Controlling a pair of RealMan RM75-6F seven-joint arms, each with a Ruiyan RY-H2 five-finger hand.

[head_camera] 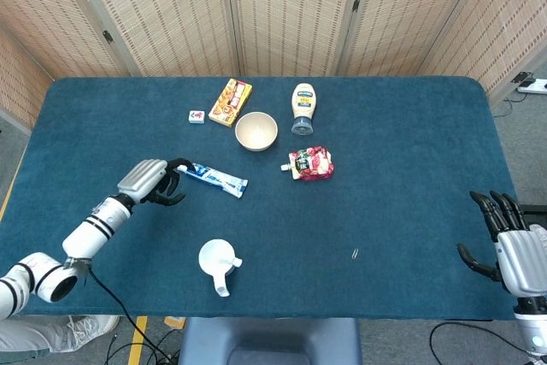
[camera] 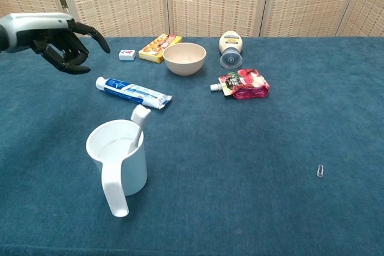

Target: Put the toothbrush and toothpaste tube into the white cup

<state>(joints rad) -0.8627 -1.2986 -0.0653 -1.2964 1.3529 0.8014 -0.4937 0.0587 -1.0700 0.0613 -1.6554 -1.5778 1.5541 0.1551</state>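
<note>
**Brush in the cup, tube next**

Woven screens stand behind a blue-carpeted counter. The toothbrush leans inside the white cup, head poking over the rim — half the job done. The toothpaste tube lies flat on the counter beyond the cup. My left hand hovers at its cap end, fingers loosely curled, holding nothing. My right hand idles at the counter's edge — empty, fingers apart.

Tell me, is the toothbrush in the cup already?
Yes, in: the toothbrush stands inside the white cup, its head leaning over the rim.
</note>
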